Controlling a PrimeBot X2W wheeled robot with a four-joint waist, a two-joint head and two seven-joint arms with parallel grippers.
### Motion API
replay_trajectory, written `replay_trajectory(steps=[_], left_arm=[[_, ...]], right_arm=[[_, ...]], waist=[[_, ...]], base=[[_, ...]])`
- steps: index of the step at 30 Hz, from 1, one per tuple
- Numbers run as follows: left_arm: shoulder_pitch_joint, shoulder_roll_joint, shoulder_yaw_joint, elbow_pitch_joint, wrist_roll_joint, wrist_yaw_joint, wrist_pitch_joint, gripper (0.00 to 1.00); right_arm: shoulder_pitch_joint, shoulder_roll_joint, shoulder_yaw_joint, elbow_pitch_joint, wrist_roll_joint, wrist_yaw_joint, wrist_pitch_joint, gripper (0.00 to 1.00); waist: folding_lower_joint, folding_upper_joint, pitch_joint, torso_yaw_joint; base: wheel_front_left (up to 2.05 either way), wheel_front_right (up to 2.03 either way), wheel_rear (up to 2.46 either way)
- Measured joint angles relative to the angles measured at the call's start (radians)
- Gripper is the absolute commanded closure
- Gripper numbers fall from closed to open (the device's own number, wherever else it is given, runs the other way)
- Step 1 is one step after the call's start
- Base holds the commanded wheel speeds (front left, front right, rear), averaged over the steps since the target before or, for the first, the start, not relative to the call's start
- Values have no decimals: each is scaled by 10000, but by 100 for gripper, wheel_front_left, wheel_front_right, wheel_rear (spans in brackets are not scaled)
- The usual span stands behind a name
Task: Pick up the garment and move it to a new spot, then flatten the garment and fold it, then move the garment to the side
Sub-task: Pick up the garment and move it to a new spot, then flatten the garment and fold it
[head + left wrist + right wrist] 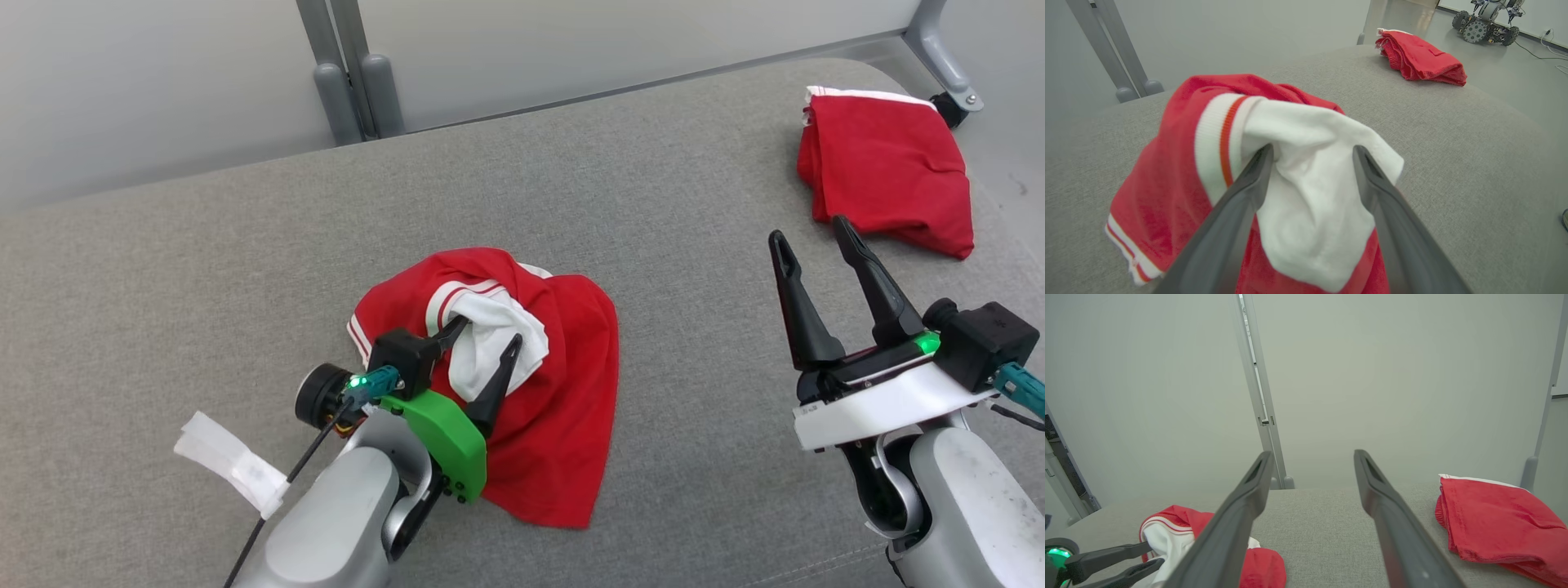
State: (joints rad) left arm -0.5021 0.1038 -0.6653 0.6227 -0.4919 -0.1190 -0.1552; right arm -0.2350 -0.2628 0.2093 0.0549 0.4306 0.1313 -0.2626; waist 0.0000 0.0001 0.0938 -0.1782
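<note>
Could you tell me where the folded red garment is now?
In the head view, the folded red garment lies far right on the grey cushion, beyond the right gripper.

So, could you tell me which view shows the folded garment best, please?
The head view: the folded garment lies whole, seen from above. The left wrist view shows it small and side-on; the right wrist view crops its right side.

There is open room on the grey cushion (669, 269) between the crumpled red garment (563, 392), near the middle, and the folded red pile (890, 180), far right.
</note>
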Motion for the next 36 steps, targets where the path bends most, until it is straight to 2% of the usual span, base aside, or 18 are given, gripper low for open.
replay_trajectory(steps=[4,8,11,12,16,19,22,25,28,30,36], left_arm=[[27,380,-56,-627,251,161,-311,0],[505,991,291,-1985,336,723,-303,0],[956,1724,965,-3106,35,1308,-221,0],[1343,2071,1519,-3829,-222,1651,-222,0],[2493,2694,2775,-4637,-717,2566,-635,0],[3556,2800,3429,-4765,-903,2949,-903,0],[4391,2629,3981,-4798,-1070,2997,-1030,0],[4990,2293,4355,-4736,-782,2886,-1058,0],[5096,1891,4518,-4658,-479,2585,-1058,0],[5039,1789,4671,-4677,-84,2441,-1060,0],[4784,1494,4721,-4523,205,2132,-1060,0]], right_arm=[[93,-40,-77,29,6,0,0,0],[362,-217,-355,4,6,0,0,0],[531,-267,-489,-17,-12,0,0,0],[663,-247,-489,-44,-12,0,0,0],[737,-142,-412,-25,23,0,0,0],[999,-107,-424,109,90,0,0,0],[1218,-4,-416,290,211,0,0,0],[1441,150,-449,470,531,0,0,0],[1488,35,-311,660,470,-2,0,0],[1445,-42,-207,663,464,-2,0,0],[1138,-217,63,694,422,-2,0,0]], waist=[[0,0,-242,178],[0,0,-473,410],[0,0,-657,603],[0,0,-752,757],[0,0,-862,986],[-1,0,-867,1083],[0,0,-846,1140],[0,-1,-818,1202],[0,0,-802,1326],[-1,0,-804,1427],[0,0,-749,1535]], base=[[0,0,0],[0,0,0],[0,0,0],[0,0,0],[0,0,0],[0,0,0],[0,0,0],[0,0,0],[0,0,0],[0,0,0],[0,0,0]])
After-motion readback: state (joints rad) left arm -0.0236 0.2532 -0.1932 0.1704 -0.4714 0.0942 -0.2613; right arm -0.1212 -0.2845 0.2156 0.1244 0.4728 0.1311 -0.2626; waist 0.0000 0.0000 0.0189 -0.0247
